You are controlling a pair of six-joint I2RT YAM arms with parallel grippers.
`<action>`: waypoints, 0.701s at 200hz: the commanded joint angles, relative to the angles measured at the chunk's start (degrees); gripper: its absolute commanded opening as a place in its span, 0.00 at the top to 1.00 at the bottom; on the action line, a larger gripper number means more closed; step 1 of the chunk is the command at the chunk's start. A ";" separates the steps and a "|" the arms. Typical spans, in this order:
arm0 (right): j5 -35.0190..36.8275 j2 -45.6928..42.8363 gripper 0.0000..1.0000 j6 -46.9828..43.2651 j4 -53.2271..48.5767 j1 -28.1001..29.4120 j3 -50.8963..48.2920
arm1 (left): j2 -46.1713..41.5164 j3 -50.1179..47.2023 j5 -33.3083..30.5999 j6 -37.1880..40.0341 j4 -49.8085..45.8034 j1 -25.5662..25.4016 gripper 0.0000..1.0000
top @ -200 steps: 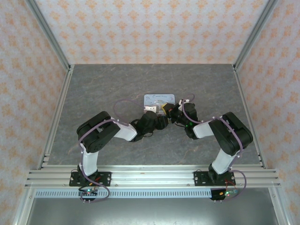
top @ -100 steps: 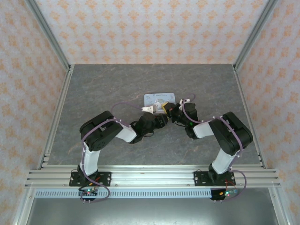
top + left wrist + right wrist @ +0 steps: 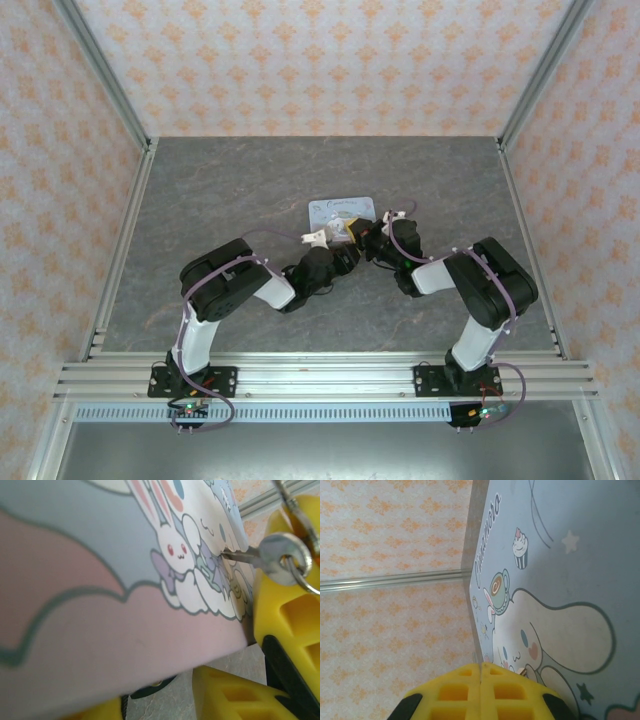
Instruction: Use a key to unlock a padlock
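- Top view: both arms reach in to the near edge of the pastel tin box (image 3: 340,209) on the grey table (image 3: 230,190). The left gripper (image 3: 338,248) and right gripper (image 3: 362,240) are nearly touching, and their fingers are too small to read.
- Left wrist view: the key (image 3: 260,557) hangs on a wire ring (image 3: 306,575) and seems pinched between yellow fingers (image 3: 290,610) at right. Its blade tip is in front of the tin box's printed side. The camera's own fingers (image 3: 225,700) show below the box; I cannot tell whether they are clamped.
- Right wrist view: the right gripper's fingers (image 3: 455,692) are pressed together beside the printed lid.
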 commanded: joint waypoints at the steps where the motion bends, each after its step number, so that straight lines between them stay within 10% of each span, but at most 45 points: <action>1: -0.52 1.14 1.00 0.17 -1.27 0.17 -0.77 | 2.08 -1.16 -1.49 -4.92 -4.90 -1.27 0.65; 140: -2.09 -3.36 1.00 -0.58 -5.44 -3.36 2.40 | -2.66 -3.62 -5.18 -4.03 -11.56 -1.19 1.00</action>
